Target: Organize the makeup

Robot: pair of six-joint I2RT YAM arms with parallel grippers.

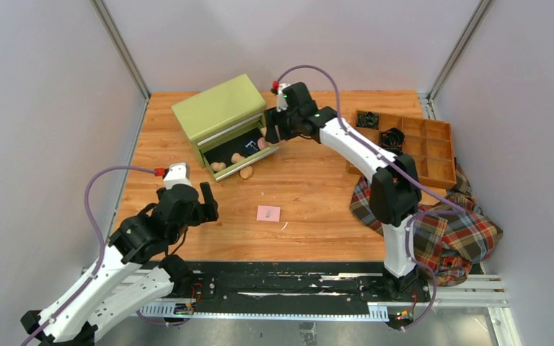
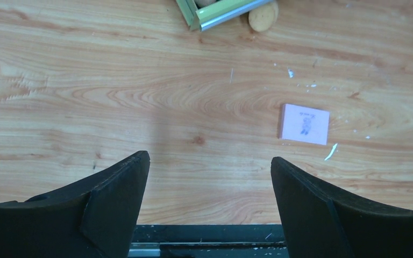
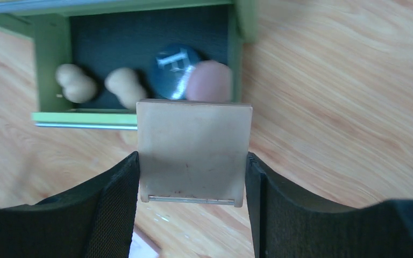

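right gripper [image 3: 192, 157] is clamping tan square [image 3: 193, 142] over green drawer [image 3: 51, 116] by far edge | left gripper [image 2: 209, 159] is hovering, fingers spread, toward near-left corner | pink square pad [image 2: 304, 124] is lying toward near edge

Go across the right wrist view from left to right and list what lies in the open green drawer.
In order: first tan sponge → second tan sponge → navy round compact → pink round disc. The tan square held in the right gripper overlaps them, so it is left out.
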